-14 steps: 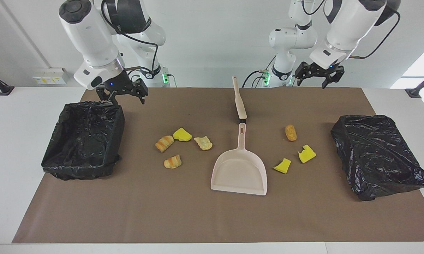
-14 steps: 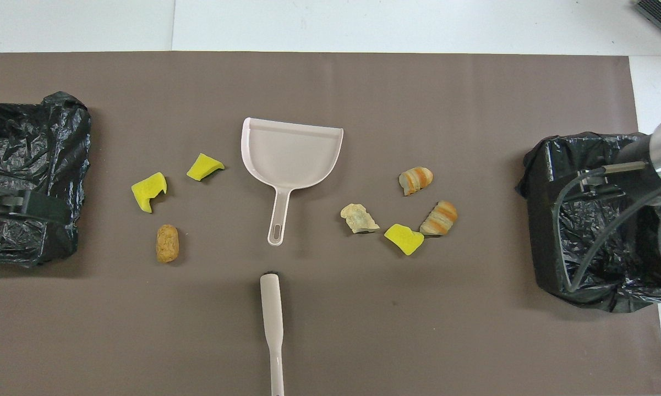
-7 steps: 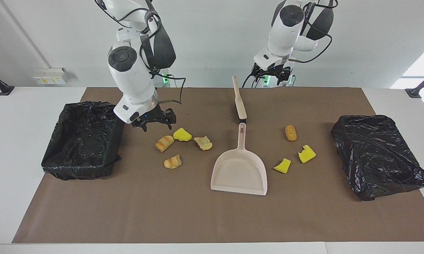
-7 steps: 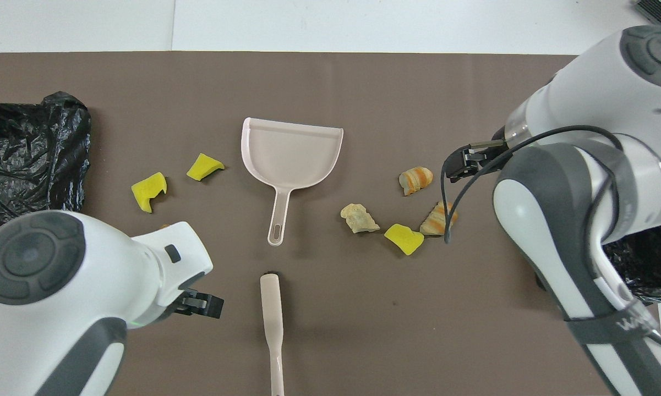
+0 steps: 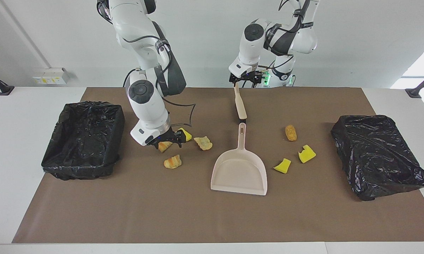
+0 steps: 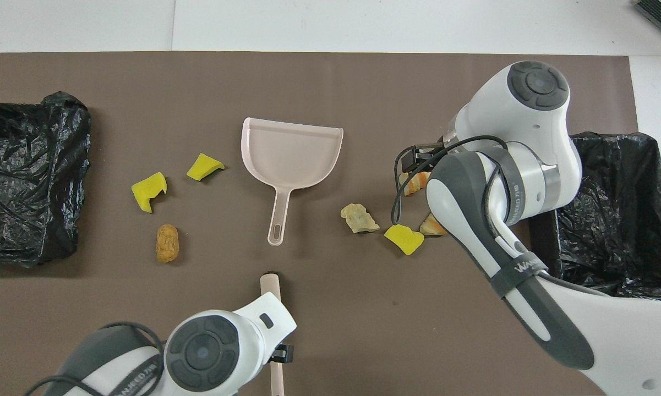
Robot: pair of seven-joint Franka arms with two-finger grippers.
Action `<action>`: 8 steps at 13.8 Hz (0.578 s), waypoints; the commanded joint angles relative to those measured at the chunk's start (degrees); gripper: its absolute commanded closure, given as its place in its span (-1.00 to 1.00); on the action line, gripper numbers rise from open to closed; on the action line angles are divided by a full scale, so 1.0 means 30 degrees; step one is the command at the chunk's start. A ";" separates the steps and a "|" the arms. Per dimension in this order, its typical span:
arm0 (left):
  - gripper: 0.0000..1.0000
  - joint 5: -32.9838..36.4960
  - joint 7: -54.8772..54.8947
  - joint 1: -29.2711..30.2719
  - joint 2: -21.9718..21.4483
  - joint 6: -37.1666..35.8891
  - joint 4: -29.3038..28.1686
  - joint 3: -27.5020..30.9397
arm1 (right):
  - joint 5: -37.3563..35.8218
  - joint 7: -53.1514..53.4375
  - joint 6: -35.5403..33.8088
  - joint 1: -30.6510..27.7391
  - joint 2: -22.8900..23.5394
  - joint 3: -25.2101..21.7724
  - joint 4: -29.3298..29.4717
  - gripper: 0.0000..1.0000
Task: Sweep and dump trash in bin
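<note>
Currently at the outset: tabletop (image 5: 49, 218) with brown mat, two black-lined bins (image 5: 83, 139) (image 5: 377, 155) showing no trash inside. Beige dustpan (image 5: 240, 169) flat at mid-mat, unheld; brush (image 5: 239, 102) nearer the robots, unheld. Seven scraps of trash (image 5: 172, 161) unswept, four toward the right arm's end, three toward the left arm's. Right gripper (image 5: 166, 141) low over a croissant piece, fingers wide, empty. Left gripper (image 5: 243, 78) over middle of brush, fingers wide. No contact with either; brush bristles barely visible.

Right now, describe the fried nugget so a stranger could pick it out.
Start at the beige dustpan mid-table. Toward the left arm's end lie three scraps; the nugget is the one nearest the robots. It is a brown, crumbed oval, while the other two are yellow sponge.
</note>
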 commanded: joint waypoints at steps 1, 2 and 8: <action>-1.00 -0.0271 -0.1316 -0.1398 -0.0326 0.1247 -0.1351 0.0384 | -0.0118 0.0444 0.0203 -0.0005 -0.0335 0.0010 -0.0287 -1.00; -1.00 -0.0358 -0.1958 -0.1866 -0.0122 0.2033 -0.1846 0.0384 | -0.0205 0.0473 0.0203 -0.0005 -0.0364 0.0010 -0.0287 -1.00; -1.00 -0.0476 -0.3606 -0.2281 0.0437 0.3975 -0.2349 0.0443 | -0.0382 0.0473 0.0203 -0.0005 -0.0394 0.0010 -0.0375 -1.00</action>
